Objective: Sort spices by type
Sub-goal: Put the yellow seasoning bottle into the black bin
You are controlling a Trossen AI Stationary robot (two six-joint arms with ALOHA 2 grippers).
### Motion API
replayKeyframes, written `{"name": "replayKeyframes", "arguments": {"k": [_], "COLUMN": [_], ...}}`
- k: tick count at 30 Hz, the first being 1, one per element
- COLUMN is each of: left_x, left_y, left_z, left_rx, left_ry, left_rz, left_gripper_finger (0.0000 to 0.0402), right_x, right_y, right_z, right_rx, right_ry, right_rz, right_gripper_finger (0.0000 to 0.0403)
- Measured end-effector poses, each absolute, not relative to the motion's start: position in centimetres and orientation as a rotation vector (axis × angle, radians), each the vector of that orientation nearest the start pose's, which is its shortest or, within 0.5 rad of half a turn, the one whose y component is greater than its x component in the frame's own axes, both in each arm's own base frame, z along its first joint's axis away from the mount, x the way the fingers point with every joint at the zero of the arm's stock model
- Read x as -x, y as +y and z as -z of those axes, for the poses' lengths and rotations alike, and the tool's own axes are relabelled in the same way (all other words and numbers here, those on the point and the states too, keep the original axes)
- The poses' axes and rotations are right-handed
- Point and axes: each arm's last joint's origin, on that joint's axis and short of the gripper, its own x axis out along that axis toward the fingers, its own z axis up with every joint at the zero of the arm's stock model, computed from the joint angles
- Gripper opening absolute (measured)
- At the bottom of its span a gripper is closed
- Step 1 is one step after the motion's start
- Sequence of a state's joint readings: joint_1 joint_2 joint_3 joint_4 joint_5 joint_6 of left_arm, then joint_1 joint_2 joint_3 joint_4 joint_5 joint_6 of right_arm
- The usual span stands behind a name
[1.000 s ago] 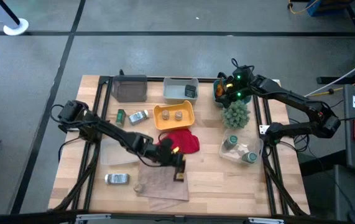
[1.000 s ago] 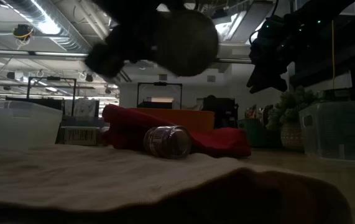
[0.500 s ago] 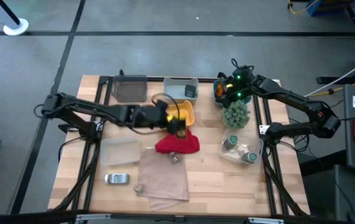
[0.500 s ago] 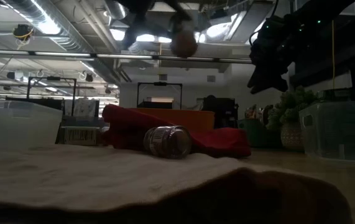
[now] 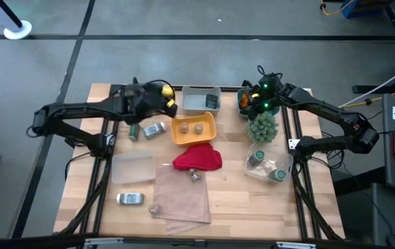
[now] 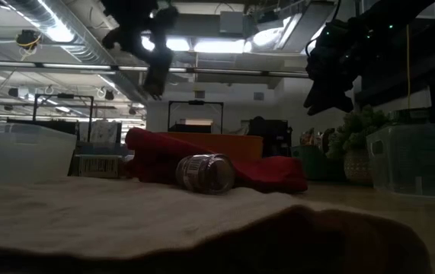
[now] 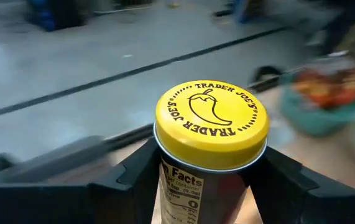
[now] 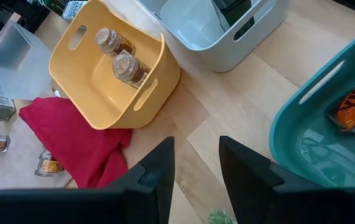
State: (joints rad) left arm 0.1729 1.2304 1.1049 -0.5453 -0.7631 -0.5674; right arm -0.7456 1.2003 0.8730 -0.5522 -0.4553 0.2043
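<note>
Fingers of the left gripper (image 7: 205,186) clamp the yellow-capped brown bottle (image 7: 211,134) by its sides, holding it above the table's far edge, near the dark grey bin (image 5: 144,99). The right gripper (image 8: 193,165) hangs with fingers parted around nothing, over the wood between the teal basket (image 8: 301,118) and the yellow basket (image 8: 102,93) with two tan-topped pots (image 8: 122,59). A clear jar (image 6: 206,173) lies against the red cloth (image 5: 198,158).
</note>
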Motion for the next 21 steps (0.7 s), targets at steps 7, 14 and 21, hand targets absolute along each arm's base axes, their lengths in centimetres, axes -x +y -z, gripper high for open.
{"name": "replayKeyframes", "arguments": {"k": [7, 14, 21], "left_x": [-23.0, -21.4, -20.2], "left_y": [9.0, 11.9, 14.3], "left_z": [-30.6, -26.4, -23.4], "left_rx": [0.242, 0.238, 0.231], "left_ry": [0.471, 0.439, 0.314], "left_rz": [-1.269, -1.455, -1.522], "left_gripper_finger": [0.0196, 0.0197, 0.0198], "right_x": [-18.2, -18.2, -18.2], "right_y": [-15.0, -15.0, -15.0], "right_z": [-25.5, -25.5, -25.5], "right_rx": [-0.693, -0.693, -0.692], "right_ry": [0.704, 0.704, 0.704], "right_rz": [0.347, 0.347, 0.348], "right_gripper_finger": [0.0127, 0.0127, 0.0127]}}
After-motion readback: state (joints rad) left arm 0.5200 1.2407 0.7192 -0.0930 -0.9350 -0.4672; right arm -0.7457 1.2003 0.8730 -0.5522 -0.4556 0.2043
